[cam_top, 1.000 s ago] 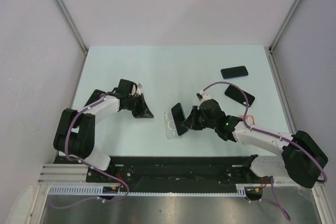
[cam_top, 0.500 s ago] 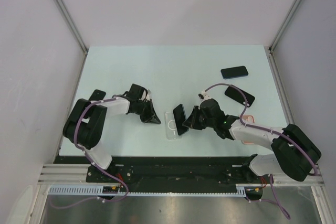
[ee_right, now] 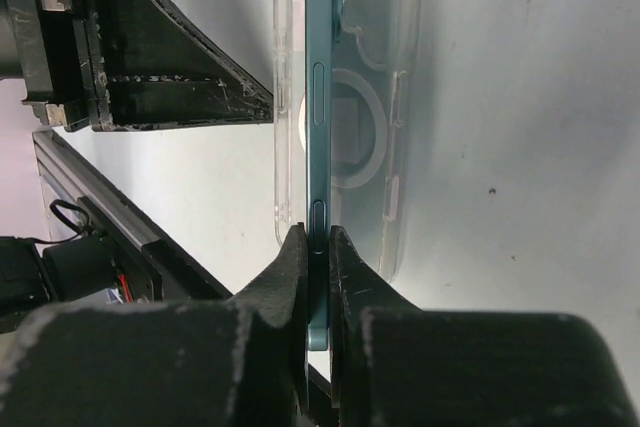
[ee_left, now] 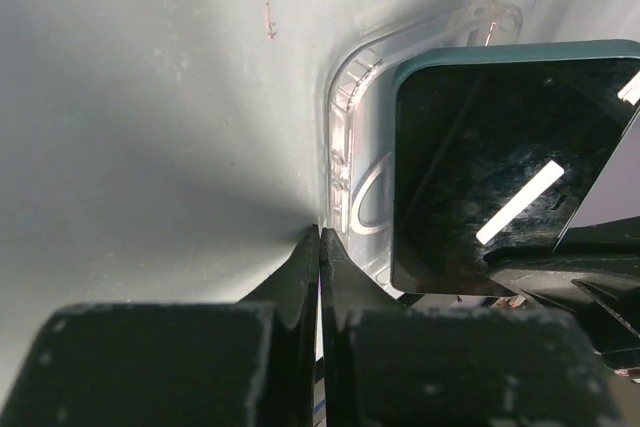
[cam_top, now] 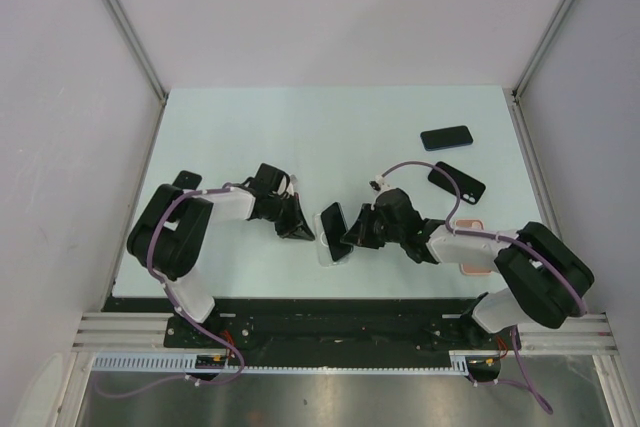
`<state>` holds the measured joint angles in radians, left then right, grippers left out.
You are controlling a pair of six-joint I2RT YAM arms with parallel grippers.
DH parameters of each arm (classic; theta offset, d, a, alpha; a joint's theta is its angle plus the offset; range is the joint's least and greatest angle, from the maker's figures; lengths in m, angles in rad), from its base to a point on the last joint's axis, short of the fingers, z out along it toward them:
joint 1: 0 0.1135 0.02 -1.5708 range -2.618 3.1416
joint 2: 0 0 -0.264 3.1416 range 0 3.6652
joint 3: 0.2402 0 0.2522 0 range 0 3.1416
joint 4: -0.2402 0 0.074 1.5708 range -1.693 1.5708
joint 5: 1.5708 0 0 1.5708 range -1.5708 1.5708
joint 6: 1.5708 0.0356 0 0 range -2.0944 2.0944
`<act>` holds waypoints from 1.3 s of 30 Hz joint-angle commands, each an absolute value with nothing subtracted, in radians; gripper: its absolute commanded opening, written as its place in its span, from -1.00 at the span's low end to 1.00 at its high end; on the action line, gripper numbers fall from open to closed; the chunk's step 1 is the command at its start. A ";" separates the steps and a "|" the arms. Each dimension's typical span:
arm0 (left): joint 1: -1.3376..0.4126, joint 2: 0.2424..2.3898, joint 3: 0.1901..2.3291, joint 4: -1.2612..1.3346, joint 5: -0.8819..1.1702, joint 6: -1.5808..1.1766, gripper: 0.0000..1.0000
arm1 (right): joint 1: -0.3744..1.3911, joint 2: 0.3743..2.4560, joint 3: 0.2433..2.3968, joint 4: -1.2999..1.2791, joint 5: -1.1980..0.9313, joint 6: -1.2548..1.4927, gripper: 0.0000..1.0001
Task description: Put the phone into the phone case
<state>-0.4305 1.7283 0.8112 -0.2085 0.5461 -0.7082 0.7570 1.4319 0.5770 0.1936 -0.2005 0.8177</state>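
Observation:
A clear phone case [cam_top: 323, 253] lies flat on the table between the arms. A teal-edged phone [cam_top: 334, 229] with a dark screen stands tilted on its long edge over the case, and my right gripper [cam_top: 352, 237] is shut on its near end. In the right wrist view the phone [ee_right: 318, 97] is edge-on above the case [ee_right: 385, 97], pinched in the right gripper [ee_right: 318, 242]. My left gripper [ee_left: 320, 234] is shut and empty, its tips down on the table at the case's [ee_left: 350, 147] left rim, beside the phone's screen [ee_left: 500, 157].
Two dark phones [cam_top: 446, 137] [cam_top: 457, 182] lie at the back right. A pink case [cam_top: 472, 247] sits under the right arm. A small black object [cam_top: 185, 180] rests near the left edge. The table's walls close off both sides.
My left gripper has slid right across the table up to the case's left rim. The right gripper has shifted slightly left with the phone still held.

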 commanded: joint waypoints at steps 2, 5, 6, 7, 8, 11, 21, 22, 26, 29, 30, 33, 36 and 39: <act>-0.451 1.752 0.824 -0.205 0.515 -0.706 -1.00 | 0.753 1.492 0.574 0.285 -0.278 0.779 -1.00; -0.451 1.749 0.834 -0.206 0.511 -0.710 -1.00 | 0.755 1.520 0.563 0.299 -0.282 0.787 -1.00; -0.453 1.749 0.834 -0.204 0.511 -0.713 -1.00 | 0.755 1.525 0.552 0.322 -0.284 0.805 -1.00; -0.453 1.749 0.834 -0.204 0.514 -0.715 -0.99 | 0.756 1.537 0.551 0.328 -0.285 0.810 -1.00; -0.453 1.750 0.834 -0.201 0.520 -0.713 -1.00 | 0.759 1.542 0.551 0.333 -0.284 0.811 -1.00; -0.453 1.752 0.827 -0.192 0.540 -0.716 -1.00 | 0.765 1.551 0.549 0.325 -0.262 0.811 -1.00; -0.465 1.710 0.772 -0.164 0.549 -0.741 -1.00 | 0.790 1.557 0.515 0.325 -0.169 0.867 -1.00; -0.471 1.707 0.770 -0.163 0.545 -0.742 -1.00 | 0.792 1.557 0.512 0.328 -0.169 0.870 -1.00; -0.479 1.706 0.762 -0.163 0.535 -0.747 -1.00 | 0.795 1.557 0.502 0.342 -0.164 0.888 -1.00; -0.497 1.701 0.753 -0.150 0.523 -0.759 -1.00 | 0.795 1.554 0.479 0.365 -0.166 0.914 -0.99; -0.502 1.700 0.750 -0.144 0.515 -0.764 -1.00 | 0.796 1.557 0.476 0.377 -0.176 0.920 -0.99; -0.515 1.706 0.726 -0.114 0.511 -0.785 -1.00 | 0.793 1.565 0.472 0.402 -0.205 0.934 -1.00; -0.517 1.710 0.701 -0.080 0.525 -0.801 -1.00 | 0.796 1.568 0.463 0.420 -0.198 0.957 -1.00; -0.517 1.701 0.706 -0.092 0.528 -0.795 -1.00 | 0.802 1.583 0.457 0.436 -0.198 0.969 -1.00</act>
<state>-0.4740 1.6924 0.7361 -0.1051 0.5343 -0.7868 0.7860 1.5356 0.4847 0.4786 -0.2104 0.9283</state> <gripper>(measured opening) 0.003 0.058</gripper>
